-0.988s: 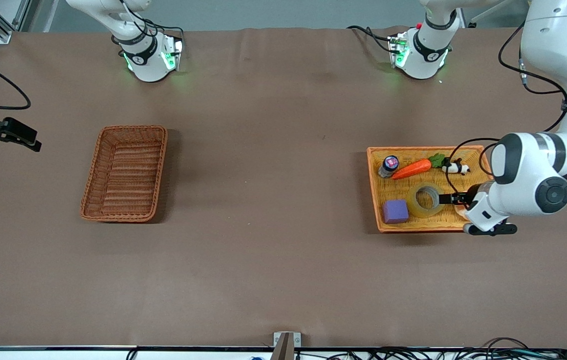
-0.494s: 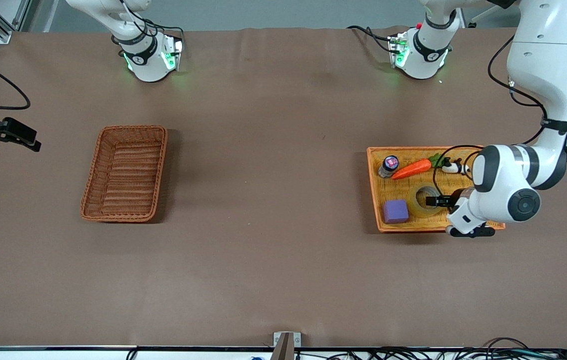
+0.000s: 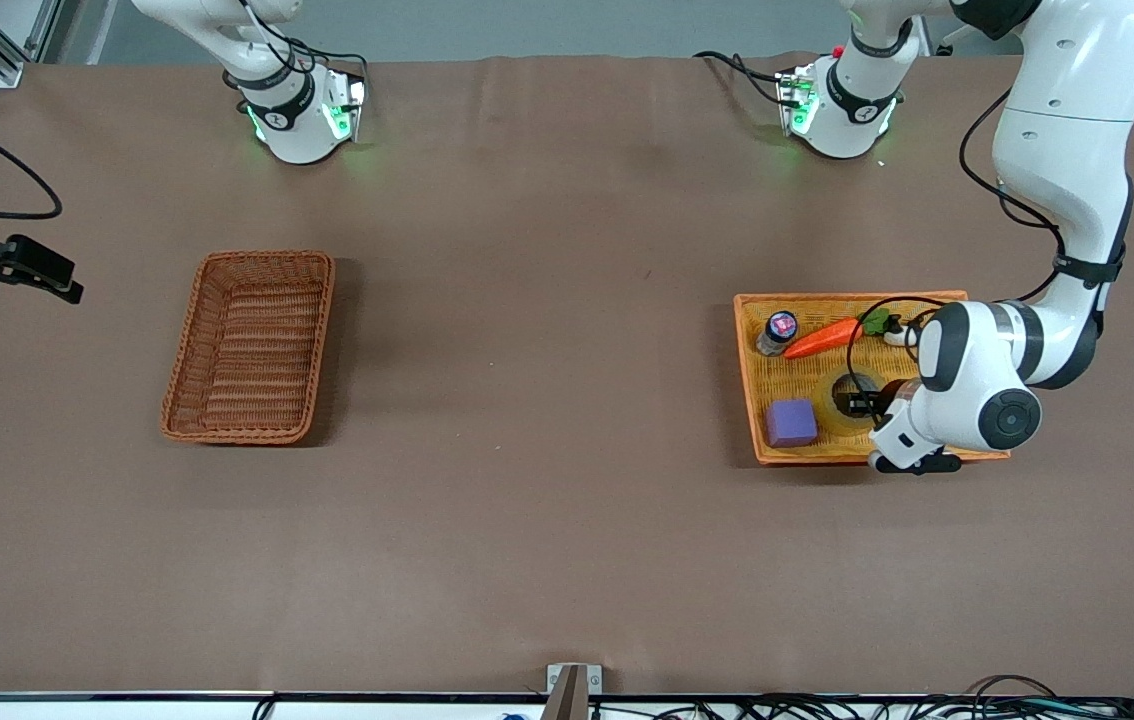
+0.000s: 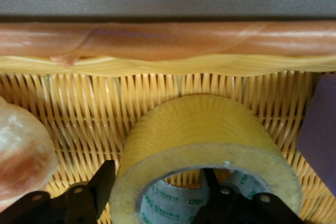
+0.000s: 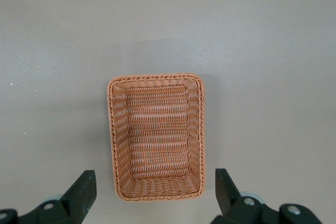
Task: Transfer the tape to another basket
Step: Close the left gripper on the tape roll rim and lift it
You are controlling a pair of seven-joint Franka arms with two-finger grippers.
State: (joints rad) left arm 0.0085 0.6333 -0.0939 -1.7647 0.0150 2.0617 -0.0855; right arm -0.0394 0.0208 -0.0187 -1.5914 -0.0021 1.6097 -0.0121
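nearest the front camera, at the left arm's end of the table, the light orange tray basket (image 3: 749,400) holds the clutter: a purple block (image 3: 791,422) in its near corner, and beside that the tape (image 3: 842,395), lying flat with its hole facing up. the left gripper (image 3: 862,404) is down on the roll, one finger (image 4: 102,184) outside the wall and the other dipped into the hole, so the jaws straddle one side of the ring. they stand partly closed with a sliver of gap showing at the outer finger, so i cannot tell whether the grip is firm yet. judging the roll: light, stiff cardboard core, wound film smooth and a bit slick on the outside, not fragile; pinching through the wall as here looks the sound hold, since the whole ring is too wide to span. it may swing on the pads when lifted. farther back in the same tray lie a toy carrot (image 3: 822,339), a small bottle (image 3: 778,331) and a little black-and-white figure (image 3: 895,335), largely hidden by the arm. well apart, toward the right arm's end of the table, sits the basket (image 3: 250,345), dark reddish-brown, nothing in it. the right gripper (image 5: 155,191) waits high over it, fingers spread wide and holding nothing.
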